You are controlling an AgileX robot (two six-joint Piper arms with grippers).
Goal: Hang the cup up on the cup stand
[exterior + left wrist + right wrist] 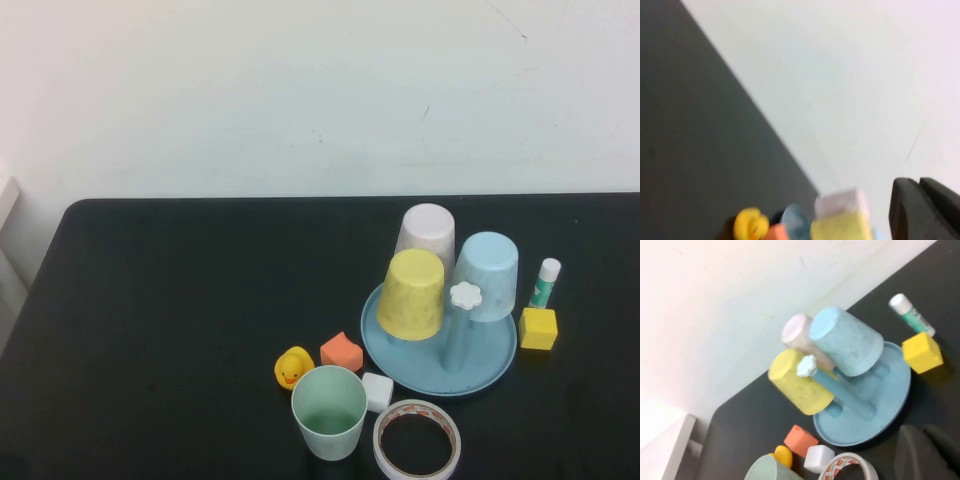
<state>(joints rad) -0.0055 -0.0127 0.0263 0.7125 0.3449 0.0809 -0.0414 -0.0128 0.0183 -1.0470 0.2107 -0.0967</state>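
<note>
The pale mint-green cup (329, 411) stands upright, mouth up, near the table's front edge, between the yellow duck and the tape roll; its rim shows in the right wrist view (769, 470). The cup stand (492, 360) is a round light-blue tray just behind and right of it, also in the right wrist view (885, 400). Its flower-capped peg (465, 296) is bare; yellow (411, 293), light-blue (487, 275) and pinkish-white (427, 232) cups hang upside down on other pegs. Neither arm shows in the high view. My left gripper (919, 186) is shut and empty. My right gripper (919, 431) is shut and empty, in the air well short of the stand.
A tape roll (417, 440) lies right of the mint cup. A yellow duck (293, 367), an orange block (341, 351) and a white cube (377, 391) sit close around it. A yellow cube (538, 328) and a glue stick (545, 282) lie right of the stand.
</note>
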